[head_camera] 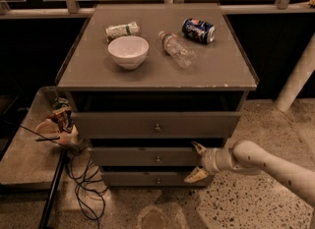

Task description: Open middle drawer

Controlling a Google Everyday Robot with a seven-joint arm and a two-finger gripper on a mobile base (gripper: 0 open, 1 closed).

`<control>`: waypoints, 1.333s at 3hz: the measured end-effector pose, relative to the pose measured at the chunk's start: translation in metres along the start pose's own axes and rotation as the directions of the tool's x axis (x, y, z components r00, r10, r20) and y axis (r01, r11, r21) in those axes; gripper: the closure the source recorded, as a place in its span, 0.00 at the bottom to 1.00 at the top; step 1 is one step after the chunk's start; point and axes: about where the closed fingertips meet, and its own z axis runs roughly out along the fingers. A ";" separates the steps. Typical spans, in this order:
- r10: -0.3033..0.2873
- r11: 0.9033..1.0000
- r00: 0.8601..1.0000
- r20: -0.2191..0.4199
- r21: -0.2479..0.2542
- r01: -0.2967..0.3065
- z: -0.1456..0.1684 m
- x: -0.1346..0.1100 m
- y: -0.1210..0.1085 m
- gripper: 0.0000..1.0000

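Observation:
The middle drawer (133, 157) is the grey-brown front between a taller top drawer (113, 124) and a narrower bottom drawer (128, 178). Its small round knob (158, 159) sits at the centre. My gripper (195, 162) is open in front of the right end of the middle drawer front, right of the knob. One fingertip is at the panel's top edge and the other below it, in front of the bottom drawer. The white arm (266, 164) comes in from the lower right.
On the cabinet top (216, 71) are a white bowl (128, 51), a lying plastic bottle (176, 48), a blue can (198, 30) and a small packet (122, 29). A low side table (24, 159) with clutter stands left. A black cable (83, 179) lies on the floor.

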 end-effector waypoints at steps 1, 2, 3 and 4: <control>0.000 1.000 1.000 0.000 0.000 0.000 0.000 0.000 0.000 0.41; 0.000 1.000 1.000 0.000 0.000 0.000 0.000 0.000 0.000 0.64; 0.000 1.000 1.000 0.000 0.000 0.000 0.000 0.000 0.000 0.88; 0.000 1.000 1.000 0.000 0.000 0.000 -0.004 -0.005 -0.003 1.00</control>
